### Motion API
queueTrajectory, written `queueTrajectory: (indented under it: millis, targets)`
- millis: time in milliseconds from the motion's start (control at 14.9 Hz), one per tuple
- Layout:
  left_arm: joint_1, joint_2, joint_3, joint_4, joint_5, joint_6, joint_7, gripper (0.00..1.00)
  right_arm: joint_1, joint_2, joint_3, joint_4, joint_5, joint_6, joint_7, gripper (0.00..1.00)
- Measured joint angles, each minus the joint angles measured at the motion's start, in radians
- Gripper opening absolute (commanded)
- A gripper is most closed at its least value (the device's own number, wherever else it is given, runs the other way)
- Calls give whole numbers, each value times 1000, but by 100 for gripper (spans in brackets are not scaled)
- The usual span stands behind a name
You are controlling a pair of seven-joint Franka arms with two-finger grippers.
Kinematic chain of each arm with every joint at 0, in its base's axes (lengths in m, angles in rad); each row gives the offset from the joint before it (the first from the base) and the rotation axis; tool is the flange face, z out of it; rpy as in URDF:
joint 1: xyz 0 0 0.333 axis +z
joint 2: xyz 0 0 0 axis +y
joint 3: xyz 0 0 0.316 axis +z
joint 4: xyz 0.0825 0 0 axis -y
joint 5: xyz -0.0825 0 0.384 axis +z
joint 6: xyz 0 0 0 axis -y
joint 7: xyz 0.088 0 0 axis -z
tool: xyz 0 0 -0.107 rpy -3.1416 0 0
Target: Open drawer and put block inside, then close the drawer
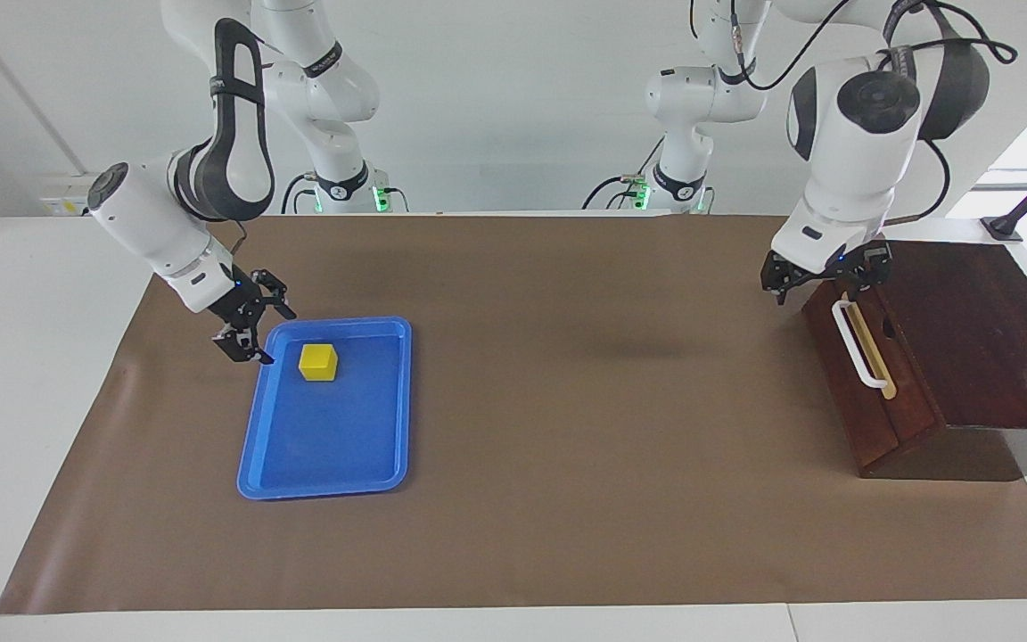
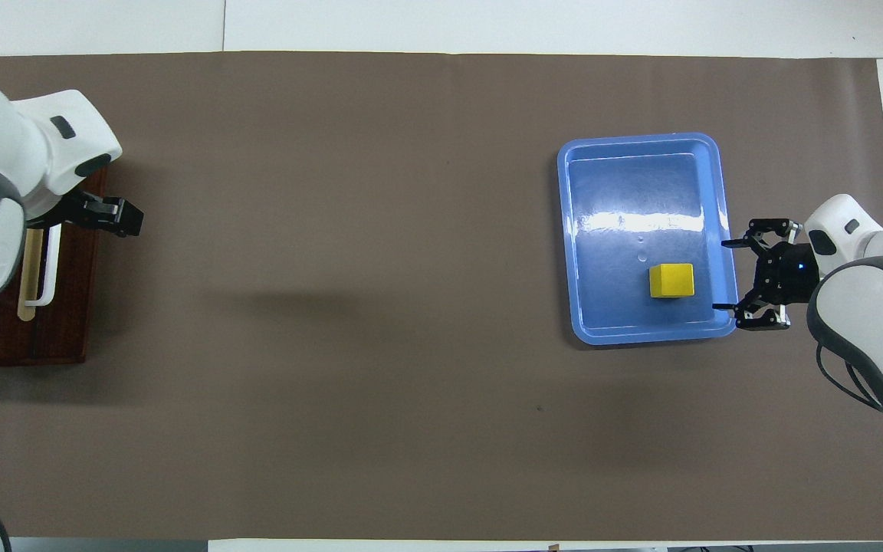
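Observation:
The drawer is shut in its dark wooden box at the left arm's end of the table, and its white bar handle faces the table's middle. It also shows in the overhead view. My left gripper is open over the handle and holds nothing; it shows in the overhead view too. The yellow block lies in a blue tray, also seen in the overhead view. My right gripper is open and empty, low by the tray's rim beside the block.
The blue tray lies on a brown mat toward the right arm's end. The mat covers most of the table, with white table edge around it. A black clamp stands by the wooden box.

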Motion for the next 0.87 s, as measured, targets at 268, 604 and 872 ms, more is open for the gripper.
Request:
queueTrajectory:
  millis: [268,604,872]
  targets:
    - [-10,50,0,-59,100,96,-2,100,5,1,2,-27,44,4,-64,100]
    - [-4,49,7,-104,190,167,0,100,7,5,4,-51,86,-8,-128,100]
    - [32,30,13,-198,205,243,-11,100,7,21,5,-50,97,-5,-187,100]
